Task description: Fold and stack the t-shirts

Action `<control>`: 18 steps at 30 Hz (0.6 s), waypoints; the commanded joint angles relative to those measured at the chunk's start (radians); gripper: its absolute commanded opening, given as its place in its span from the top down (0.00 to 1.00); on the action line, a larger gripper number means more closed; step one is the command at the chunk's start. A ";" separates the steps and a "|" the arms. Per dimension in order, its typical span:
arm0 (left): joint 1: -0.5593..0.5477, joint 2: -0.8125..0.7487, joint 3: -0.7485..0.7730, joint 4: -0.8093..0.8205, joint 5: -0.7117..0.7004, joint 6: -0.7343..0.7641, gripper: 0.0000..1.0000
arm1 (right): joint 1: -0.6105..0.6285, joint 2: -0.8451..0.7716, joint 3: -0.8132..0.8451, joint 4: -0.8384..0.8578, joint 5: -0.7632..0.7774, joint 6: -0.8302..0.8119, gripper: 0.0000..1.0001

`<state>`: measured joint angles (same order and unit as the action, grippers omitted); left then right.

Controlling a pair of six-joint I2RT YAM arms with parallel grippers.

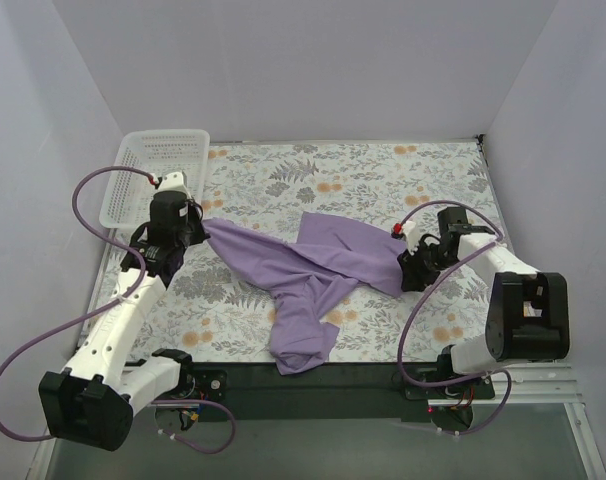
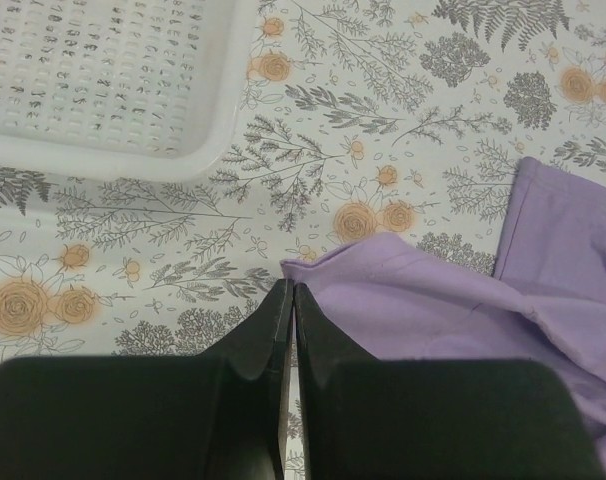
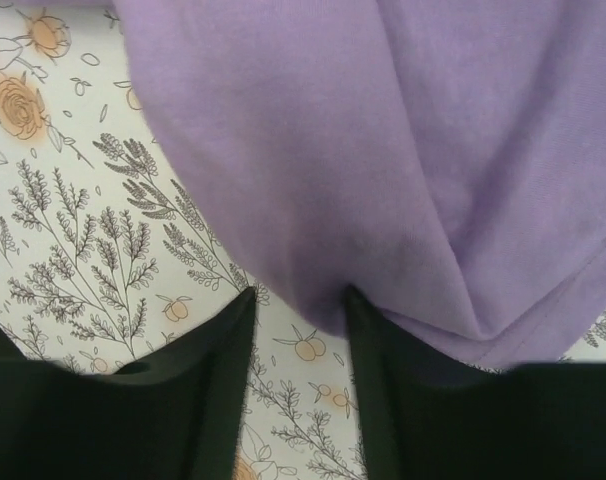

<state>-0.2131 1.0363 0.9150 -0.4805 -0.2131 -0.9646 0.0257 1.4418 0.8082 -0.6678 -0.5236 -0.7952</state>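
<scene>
The shirt (image 1: pixel 303 275) is lying rumpled on the middle of the cover (image 1: pixel 383 170), one corner stretching out to the left. The left claw (image 2: pixel 289 292) is pinching that corner, fingers together, just near of the basket (image 1: pixel 118 210). The right claw (image 3: pixel 298 300) is standing apart, a fold of the shirt's right edge sagging between its fingers (not gripped, I judge). Spreading seems to be the step in hand; next, the right claw is needing to close on that fold and pull right.
</scene>
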 commanded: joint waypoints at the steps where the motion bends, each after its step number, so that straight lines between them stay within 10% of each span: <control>1: 0.008 -0.050 -0.039 0.042 0.014 0.004 1.00 | 0.037 0.023 0.023 0.045 0.049 0.065 0.58; 6: 0.008 -0.077 -0.073 0.057 0.017 0.007 1.00 | 0.054 -0.032 0.065 0.010 0.057 0.057 0.98; 18: 0.008 -0.055 -0.058 0.069 0.035 0.007 1.00 | 0.152 0.176 0.577 -0.010 -0.061 0.299 0.91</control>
<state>-0.2111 0.9775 0.8433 -0.4335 -0.1848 -0.9646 0.1490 1.4754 1.2964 -0.6941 -0.5671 -0.6334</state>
